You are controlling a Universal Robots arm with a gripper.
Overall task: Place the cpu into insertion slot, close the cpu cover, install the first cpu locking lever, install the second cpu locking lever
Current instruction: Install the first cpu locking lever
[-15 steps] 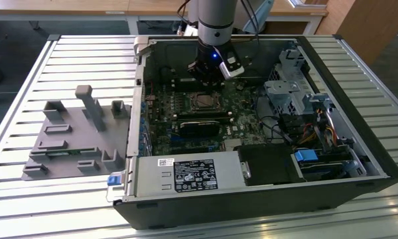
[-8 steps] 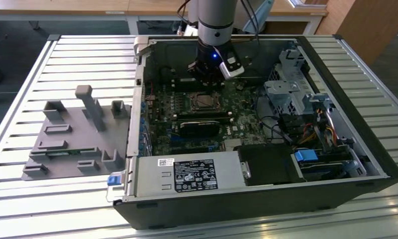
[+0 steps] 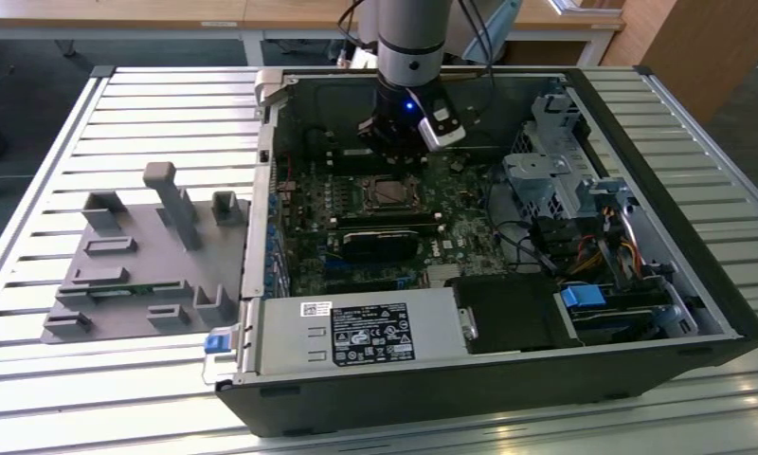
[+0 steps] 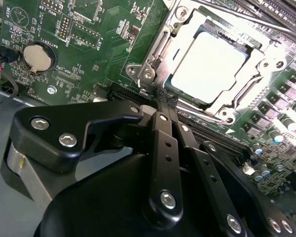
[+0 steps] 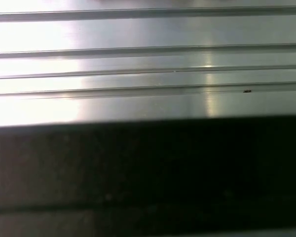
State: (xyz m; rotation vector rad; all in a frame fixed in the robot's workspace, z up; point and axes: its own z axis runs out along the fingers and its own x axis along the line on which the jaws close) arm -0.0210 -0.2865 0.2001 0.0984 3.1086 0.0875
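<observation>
The arm [image 3: 411, 38] comes straight down from above, its grey column upright and the black wrist below it showing a small blue light. At its lower end the gripper [image 3: 398, 152] points downward. In the second wrist view the gripper [image 4: 160, 101] has its black linkage bars drawn together, tips meeting.
</observation>
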